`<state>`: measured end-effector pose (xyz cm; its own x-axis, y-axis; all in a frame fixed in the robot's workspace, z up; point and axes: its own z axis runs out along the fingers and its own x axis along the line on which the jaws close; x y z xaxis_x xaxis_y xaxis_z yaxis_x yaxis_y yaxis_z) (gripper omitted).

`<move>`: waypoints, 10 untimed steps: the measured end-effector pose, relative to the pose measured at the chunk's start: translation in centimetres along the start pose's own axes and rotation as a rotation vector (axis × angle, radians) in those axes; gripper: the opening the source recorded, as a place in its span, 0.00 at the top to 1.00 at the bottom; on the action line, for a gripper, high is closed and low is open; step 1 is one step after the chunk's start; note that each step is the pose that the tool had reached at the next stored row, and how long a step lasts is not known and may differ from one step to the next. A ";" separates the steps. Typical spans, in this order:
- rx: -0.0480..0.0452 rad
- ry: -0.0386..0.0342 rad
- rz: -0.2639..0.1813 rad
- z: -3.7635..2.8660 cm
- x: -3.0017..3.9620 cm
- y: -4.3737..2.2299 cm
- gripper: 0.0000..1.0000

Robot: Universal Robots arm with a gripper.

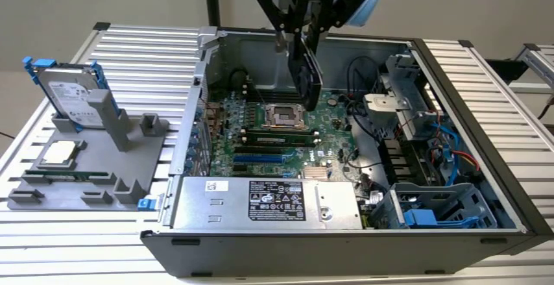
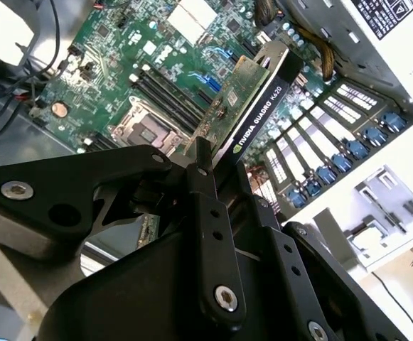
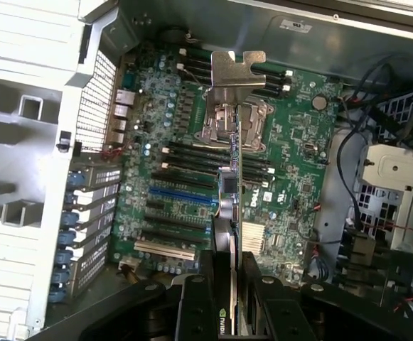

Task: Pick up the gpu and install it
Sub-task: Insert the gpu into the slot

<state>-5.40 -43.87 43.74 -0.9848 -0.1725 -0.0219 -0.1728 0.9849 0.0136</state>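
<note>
The gpu is held upright by the claw above the open computer case.

The claw is clenched on the gpu's long upper edge, one finger pressed to each face in the first wrist view. The card hangs level over the motherboard, near the processor socket. Its silver bracket is seen at the far end in the first wrist view, and its black shroud edge beside the green board face in the second wrist view. The card's lower edge does not touch the motherboard. The case lies on a slatted table, with the power supply at its near edge. Towards the exterior view's left, a grey fixture is seen on the table, with a hard drive with blue rails standing in it.
</note>
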 end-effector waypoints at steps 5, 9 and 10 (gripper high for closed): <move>-0.0009 0.0005 -0.039 0.00 0.00 0.00 1.00; -0.0016 0.0010 -0.074 0.00 0.00 0.00 1.00; -0.0018 0.0012 -0.084 0.00 0.00 0.00 1.00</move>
<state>-5.40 -43.87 43.75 -0.9668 -0.2545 -0.0218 -0.2548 0.9669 0.0136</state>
